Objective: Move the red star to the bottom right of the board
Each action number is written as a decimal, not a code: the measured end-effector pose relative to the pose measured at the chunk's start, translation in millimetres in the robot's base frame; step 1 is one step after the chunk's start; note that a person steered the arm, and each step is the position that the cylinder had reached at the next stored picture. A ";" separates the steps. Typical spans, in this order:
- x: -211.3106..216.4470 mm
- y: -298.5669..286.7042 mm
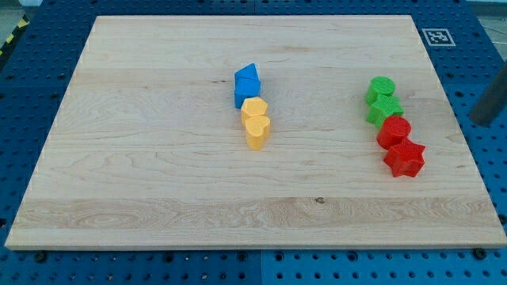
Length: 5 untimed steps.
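The red star [405,158] lay on the wooden counter [158,182] toward the right edge, a little below the middle of that edge's height and well short of the bottom right corner. Touching it on its upper left sat a red round block [394,131], and above that a green star-like block [384,109] and a green round block [381,89], the four forming a close line that slanted down toward the right edge.

Near the counter's middle, slightly toward the top edge, stood a second short line: a blue triangle at the top, a blue block touching it below, a yellow block touching the lower blue one, and a yellow heart [257,131] touching that one.

The dark rod entered at the view's right, just beyond the counter's right edge, and my tip [480,120] hung there blurred. This arm carried no hand, so no spread or pinch could be told. The red star lay to the left of my tip and somewhat lower, apart from it, with bare wood and the counter's right edge between them. My tip touched no block.

A small black-and-white marker [436,36] sat beside the counter's top right corner.
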State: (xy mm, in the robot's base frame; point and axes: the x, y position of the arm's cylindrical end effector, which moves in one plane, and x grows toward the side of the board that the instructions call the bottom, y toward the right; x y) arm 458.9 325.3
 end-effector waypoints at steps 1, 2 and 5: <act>23.0 -15.8; 18.8 -44.2; 35.7 -92.3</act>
State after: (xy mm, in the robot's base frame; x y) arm 494.6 233.0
